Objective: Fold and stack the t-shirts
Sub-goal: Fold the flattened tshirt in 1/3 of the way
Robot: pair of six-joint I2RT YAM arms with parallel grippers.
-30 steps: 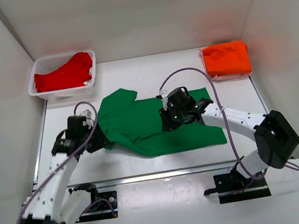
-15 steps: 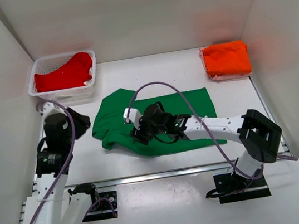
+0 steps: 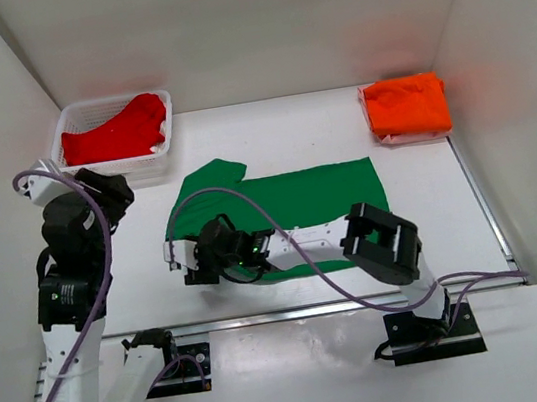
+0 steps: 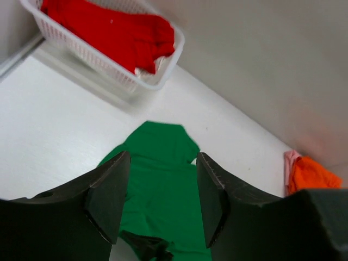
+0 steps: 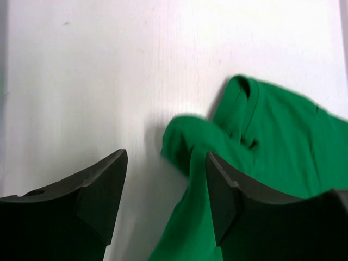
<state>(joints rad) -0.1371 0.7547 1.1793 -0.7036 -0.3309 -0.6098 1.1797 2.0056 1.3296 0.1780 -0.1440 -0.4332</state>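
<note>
The bright green t-shirt (image 3: 295, 207) lies spread across the middle of the table, its left edge bunched. My right gripper (image 3: 189, 263) reaches far left and sits low at that bunched edge, jaws open; in the right wrist view the gripper (image 5: 166, 160) has the green folds (image 5: 255, 136) by its right finger. My left gripper (image 3: 108, 193) is raised at the left, open and empty, looking down on the green shirt (image 4: 163, 190). The red t-shirt (image 3: 117, 133) lies in the basket. The orange t-shirt (image 3: 406, 105) lies folded at the back right.
The white mesh basket (image 3: 69, 119) stands at the back left and also shows in the left wrist view (image 4: 168, 60). White walls close in the table on three sides. Bare table shows left of the green shirt (image 5: 81, 81).
My left arm has lifted off the shirt and pulled back to the left. My right arm has swept left across the shirt to its left near edge. The shirt's left side has shifted.
</note>
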